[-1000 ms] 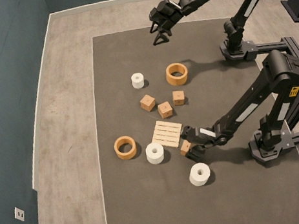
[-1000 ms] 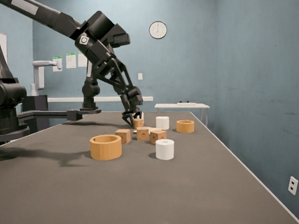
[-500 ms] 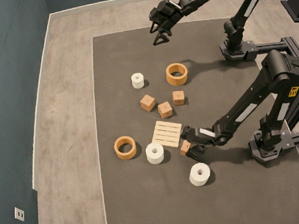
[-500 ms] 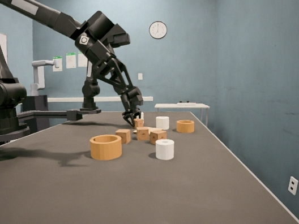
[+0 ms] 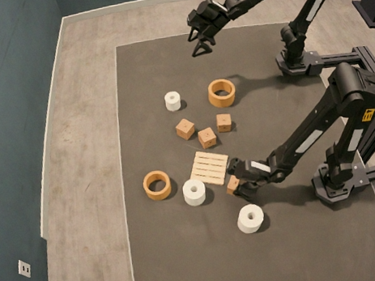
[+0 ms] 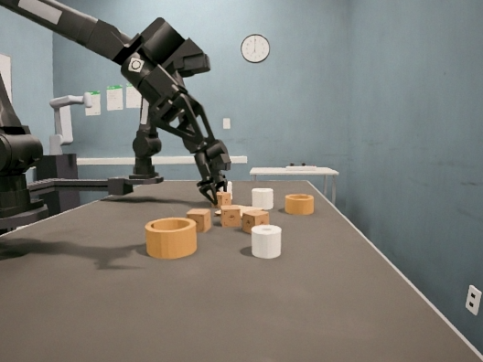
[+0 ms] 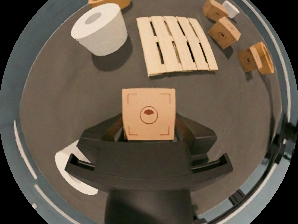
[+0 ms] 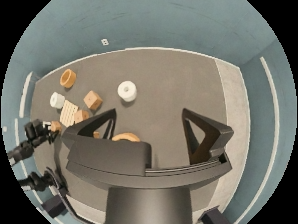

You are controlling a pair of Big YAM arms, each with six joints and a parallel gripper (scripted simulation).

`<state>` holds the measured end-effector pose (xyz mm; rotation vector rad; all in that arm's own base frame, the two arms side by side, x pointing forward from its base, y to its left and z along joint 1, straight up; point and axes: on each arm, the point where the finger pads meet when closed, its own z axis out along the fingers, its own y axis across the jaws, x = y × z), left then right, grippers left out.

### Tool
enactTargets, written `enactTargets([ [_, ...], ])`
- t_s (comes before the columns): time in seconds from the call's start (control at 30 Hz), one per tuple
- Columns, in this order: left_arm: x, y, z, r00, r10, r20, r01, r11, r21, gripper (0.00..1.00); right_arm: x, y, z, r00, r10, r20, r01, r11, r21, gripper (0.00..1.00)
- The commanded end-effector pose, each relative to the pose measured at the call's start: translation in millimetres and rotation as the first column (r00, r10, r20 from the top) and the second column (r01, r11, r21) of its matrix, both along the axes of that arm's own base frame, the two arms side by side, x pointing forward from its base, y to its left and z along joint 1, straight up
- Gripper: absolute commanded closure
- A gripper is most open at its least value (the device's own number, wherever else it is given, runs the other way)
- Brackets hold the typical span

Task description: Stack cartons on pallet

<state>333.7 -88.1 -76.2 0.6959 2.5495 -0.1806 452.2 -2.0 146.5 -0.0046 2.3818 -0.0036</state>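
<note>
you see a pale wooden slatted pallet, matt brown cardboard-like cartons, and a matt grey tabletop.

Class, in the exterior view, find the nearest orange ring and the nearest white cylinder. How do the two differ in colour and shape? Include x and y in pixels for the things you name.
The wide orange ring (image 5: 222, 102) (image 6: 171, 245) (image 7: 270, 60) (image 8: 126, 136) is orange; the short white cylinder (image 5: 173, 104) (image 6: 266, 244) (image 7: 230, 9) (image 8: 127, 95) is white.
The ring is clearly broader than the cylinder.
The ring has a large opening inside a thin wall; the cylinder has only a small central hole.
Both are round and stand upright, hole upward.
</note>
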Motion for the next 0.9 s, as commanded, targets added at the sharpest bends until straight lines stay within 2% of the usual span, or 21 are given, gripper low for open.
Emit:
enactTargets([
  [0.0,9,-2,10,0.999,0.003,0.046,-0.002,1.000,-0.008,0.58,13,0,22,0.999,-0.002,0.041,0.002,1.000,0.000,0.00],
  [0.03,10,-2,11,0.999,0.003,0.049,-0.002,1.000,-0.009,0.69,13,0,22,0.999,-0.002,0.041,0.002,1.000,0.000,0.00],
  [0.07,11,-2,11,0.999,0.003,0.050,-0.002,1.000,-0.009,0.58,13,0,22,0.999,-0.002,0.041,0.002,1.000,0.000,0.00],
  [0.1,8,-2,10,0.999,0.003,0.037,-0.002,1.000,-0.007,0.54,13,0,22,0.999,-0.002,0.041,0.002,1.000,0.000,0.00],
  [0.23,12,-2,28,0.999,0.003,0.038,-0.002,1.000,-0.007,0.54,13,0,22,0.999,-0.002,0.041,0.002,1.000,0.000,0.00],
  [0.3,12,-2,28,0.999,0.003,0.038,-0.002,1.000,-0.007,0.54,13,0,22,0.999,-0.002,0.041,0.002,1.000,0.000,0.00],
  [0.37,12,-2,44,0.999,0.003,0.038,-0.002,1.000,-0.007,0.54,13,0,22,0.999,-0.002,0.041,0.002,1.000,0.000,0.00],
  [0.67,11,-7,57,0.999,0.007,0.032,-0.007,1.000,-0.016,0.54,13,0,22,0.999,-0.002,0.041,0.002,1.000,0.000,0.00],
  [0.8,9,-16,77,1.000,0.026,0.015,-0.026,0.999,-0.026,0.54,13,0,22,0.999,-0.002,0.041,0.002,1.000,0.000,0.00],
  [0.87,9,-16,77,1.000,0.026,0.015,-0.026,0.999,-0.026,0.54,13,0,22,0.999,-0.002,0.041,0.002,1.000,0.000,0.00],
])
